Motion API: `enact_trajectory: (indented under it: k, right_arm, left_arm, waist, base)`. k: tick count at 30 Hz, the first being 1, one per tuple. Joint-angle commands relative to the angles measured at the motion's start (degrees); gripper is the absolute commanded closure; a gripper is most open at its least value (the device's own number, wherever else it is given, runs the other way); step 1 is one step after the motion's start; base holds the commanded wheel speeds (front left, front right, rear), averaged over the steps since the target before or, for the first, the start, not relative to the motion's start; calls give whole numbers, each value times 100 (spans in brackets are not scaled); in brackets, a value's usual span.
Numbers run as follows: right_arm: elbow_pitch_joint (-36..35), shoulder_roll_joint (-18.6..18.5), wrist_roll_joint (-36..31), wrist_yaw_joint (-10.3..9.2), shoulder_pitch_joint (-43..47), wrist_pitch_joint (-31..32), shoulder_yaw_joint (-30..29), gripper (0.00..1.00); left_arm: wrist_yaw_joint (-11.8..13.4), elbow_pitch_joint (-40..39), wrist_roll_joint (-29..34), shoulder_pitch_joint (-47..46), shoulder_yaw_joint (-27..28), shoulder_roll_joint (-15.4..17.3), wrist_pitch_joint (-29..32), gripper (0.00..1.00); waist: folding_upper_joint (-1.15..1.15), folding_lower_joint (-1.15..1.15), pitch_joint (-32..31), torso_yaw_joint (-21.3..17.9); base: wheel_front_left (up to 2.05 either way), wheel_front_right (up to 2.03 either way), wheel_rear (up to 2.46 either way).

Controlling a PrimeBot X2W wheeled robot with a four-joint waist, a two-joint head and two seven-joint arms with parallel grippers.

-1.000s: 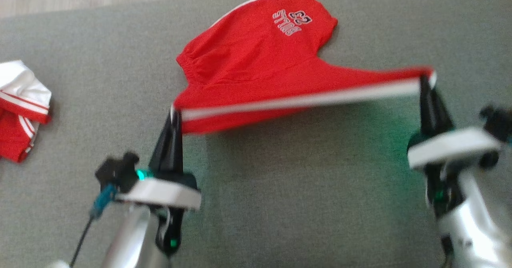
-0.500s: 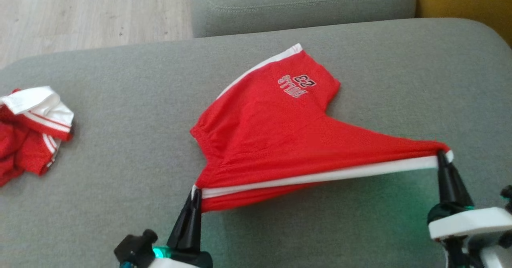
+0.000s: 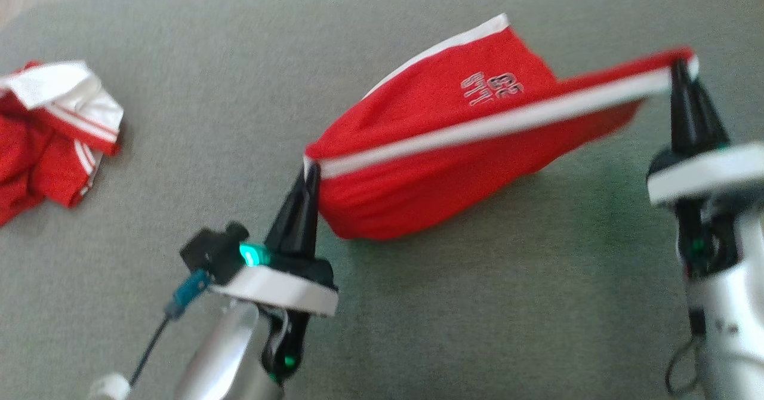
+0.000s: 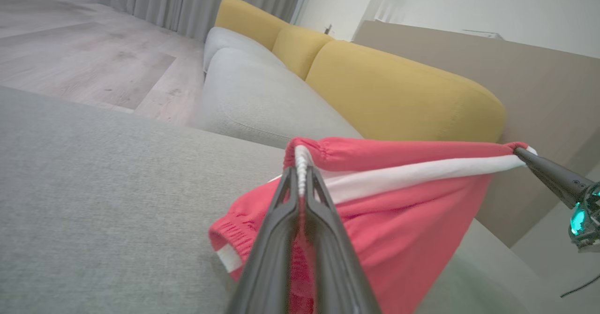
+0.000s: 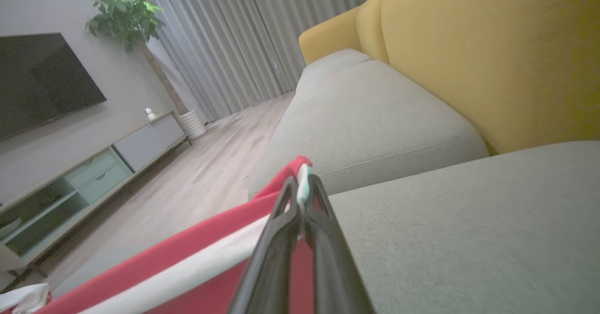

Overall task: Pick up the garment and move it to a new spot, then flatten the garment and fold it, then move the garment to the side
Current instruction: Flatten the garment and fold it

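Holding a pair of red shorts (image 3: pixel 430 173) stretched in the air, the robot works over a wide grey sofa seat (image 3: pixel 477 304). The left hand (image 3: pixel 309 172) is closed on one end of the shorts' white side stripe (image 3: pixel 477 126), and the right hand (image 3: pixel 678 68) is closed on the other end. The stripe runs taut between them, higher at the right. Below it the red cloth sags in a loose pouch, and its underside seems to rest on the seat. The printed lettering faces up. This looks like the folding stage, with the near side of the shorts lifted and being carried over the far half. The next move probably calls for both hands to come down together, holding the stripe tight, so the cloth settles without bunching. Bare seat lies open between the shorts and the robot, and to the left of the shorts. Farther left sits a crumpled red and white garment (image 3: pixel 54 125), well apart. Beyond the seat's far edge the wooden floor (image 4: pixel 93 56) begins, and yellow back cushions (image 4: pixel 398 93) rise beyond the shorts.
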Motion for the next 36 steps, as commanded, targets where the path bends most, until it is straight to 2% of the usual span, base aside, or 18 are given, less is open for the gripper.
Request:
enact_trajectory:
  k: [1, 9, 19, 20, 21, 22, 23, 24, 31, 36]
  right_arm:
    - [-23, -92, -185, -5, -415, 83, 92, 100]
    - [1222, -57, -1128, -5, -2023, 385, 199, 100]
    - [2524, -34, -1891, -5, -3201, 154, 268, 100]
    - [2646, -31, -1959, -5, -3265, 109, 250, 62]
    - [2763, -16, -2005, -5, -3319, 62, 218, 0]
    - [2860, 0, -2047, -5, -3364, -1, 178, 0]
    - [2938, 9, -2102, -5, -3401, -81, 159, 0]
    - [3018, 16, -2147, -5, -3421, -154, 156, 0]
    - [3533, -185, -2388, -5, -3221, -473, 357, 0]
    - [3898, -396, -2328, -5, -2935, -184, 684, 0]
  left_arm:
    - [11, -42, -174, -300, 168, 88, -70, 100]
    - [163, 390, -821, -1324, -159, 88, -70, 100]
    - [255, 612, -1258, -2020, -679, 87, -70, 100]
    - [260, 647, -1299, -2044, -731, 87, -70, 100]
    - [272, 668, -1343, -2064, -763, 87, -70, 100]
    - [289, 680, -1365, -2076, -784, 87, -70, 65]
    - [328, 681, -1379, -2078, -779, 87, -70, 11]
    - [368, 678, -1398, -2062, -761, 87, -70, 0]
    - [552, 694, -1272, -1688, -559, 87, -70, 0]
    - [588, 644, -1133, -1373, -384, 87, -70, 0]
  waist:
    - [0, -2, 392, 285]
    - [0, -2, 1071, 707]
    - [0, -2, 1490, 988]
    - [0, -2, 1501, 997]
    - [0, -2, 1509, 1006]
    - [0, -2, 1514, 1014]
    - [0, -2, 1514, 1019]
    - [0, -2, 1509, 1022]
    - [0, -2, 1326, 1001]
    - [0, -2, 1222, 993]
  base:
    - [0, 0, 0]
    - [0, 0, 0]
    - [0, 0, 0]
    - [0, 0, 0]
    - [0, 0, 0]
    - [0, 0, 0]
    - [0, 0, 0]
    - [0, 0, 0]
    - [0, 0, 0]
    - [0, 0, 0]
